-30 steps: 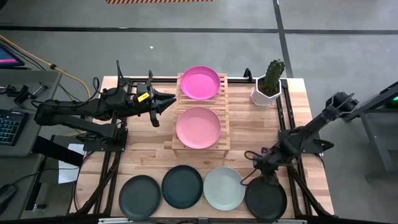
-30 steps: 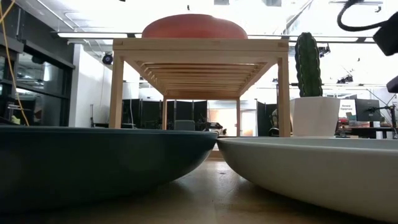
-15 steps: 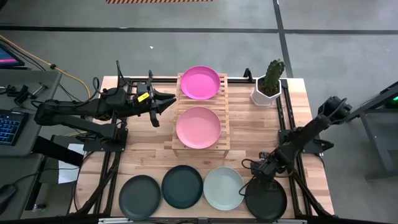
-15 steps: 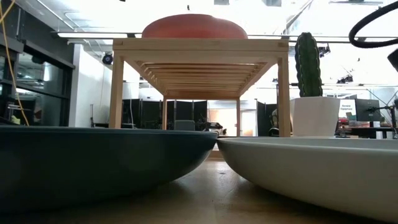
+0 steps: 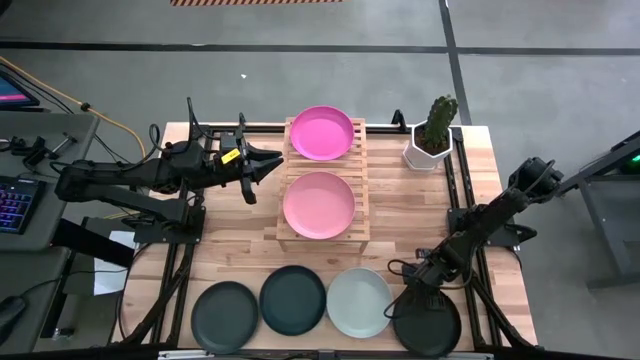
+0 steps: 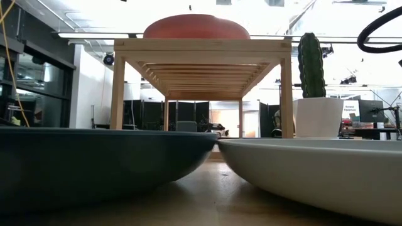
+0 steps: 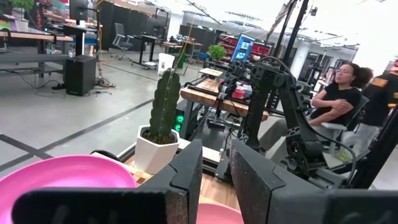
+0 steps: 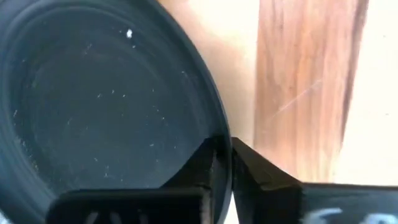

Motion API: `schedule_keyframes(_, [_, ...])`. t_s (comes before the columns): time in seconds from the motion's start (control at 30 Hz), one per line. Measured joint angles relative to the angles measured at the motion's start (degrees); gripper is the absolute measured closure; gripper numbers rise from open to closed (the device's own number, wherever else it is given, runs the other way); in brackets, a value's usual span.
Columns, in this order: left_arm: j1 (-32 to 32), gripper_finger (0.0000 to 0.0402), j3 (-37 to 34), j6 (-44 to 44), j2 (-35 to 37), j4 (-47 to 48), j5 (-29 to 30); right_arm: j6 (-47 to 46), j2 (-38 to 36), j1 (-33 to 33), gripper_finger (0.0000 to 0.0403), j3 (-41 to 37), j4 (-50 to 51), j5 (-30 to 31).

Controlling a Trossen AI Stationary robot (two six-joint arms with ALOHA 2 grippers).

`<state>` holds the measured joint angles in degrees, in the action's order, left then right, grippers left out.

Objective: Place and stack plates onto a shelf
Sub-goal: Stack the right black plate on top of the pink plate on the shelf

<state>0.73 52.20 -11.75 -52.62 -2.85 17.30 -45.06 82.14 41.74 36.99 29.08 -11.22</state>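
Note:
Two pink plates [image 5: 321, 132] [image 5: 319, 204] lie on the wooden slat shelf [image 5: 358, 170]; the low view shows one on the shelf's top [image 6: 196, 26]. Along the near edge lie two dark plates [image 5: 225, 316] [image 5: 293, 299], a mint-white plate [image 5: 360, 302] and a third dark plate [image 5: 427, 322]. My right gripper [image 5: 413, 284] is shut on this last plate's far rim. My left gripper [image 5: 262, 163] hovers left of the shelf, its fingers a narrow gap apart [image 7: 216, 155], holding nothing. My right gripper pinches the dark plate's rim [image 8: 219, 127] between its two fingers, one inside the plate and one outside. The fingers slant down from the table's far right side onto the plate's far rim [image 5: 414, 292]. The plate lies flat on the table.
A white pot with a cactus [image 5: 431, 135] stands at the far right, beside the shelf. Dark rails [image 5: 455, 190] run along the table's sides. Bare planks [image 5: 410, 215] lie between the shelf and the right arm. A person sits in the room beyond [image 7: 339, 93].
My right gripper has gone down and toward the table's near edge, onto the far rim of the right-hand dark plate. The plate stays where it was.

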Motion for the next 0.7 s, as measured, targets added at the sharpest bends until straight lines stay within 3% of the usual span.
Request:
schedule_keyframes(0.37, [0.0,0.0328,0.0,0.0,0.0,0.0,0.0,-1.0,-1.0,0.0,0.0401,0.0,-1.2,-2.2])
schedule_keyframes(0.7, [0.0,0.0328,0.0,0.0,0.0,0.0,0.0,-4.1,-13.7,-0.3,0.0403,0.4,-1.8,-2.1])
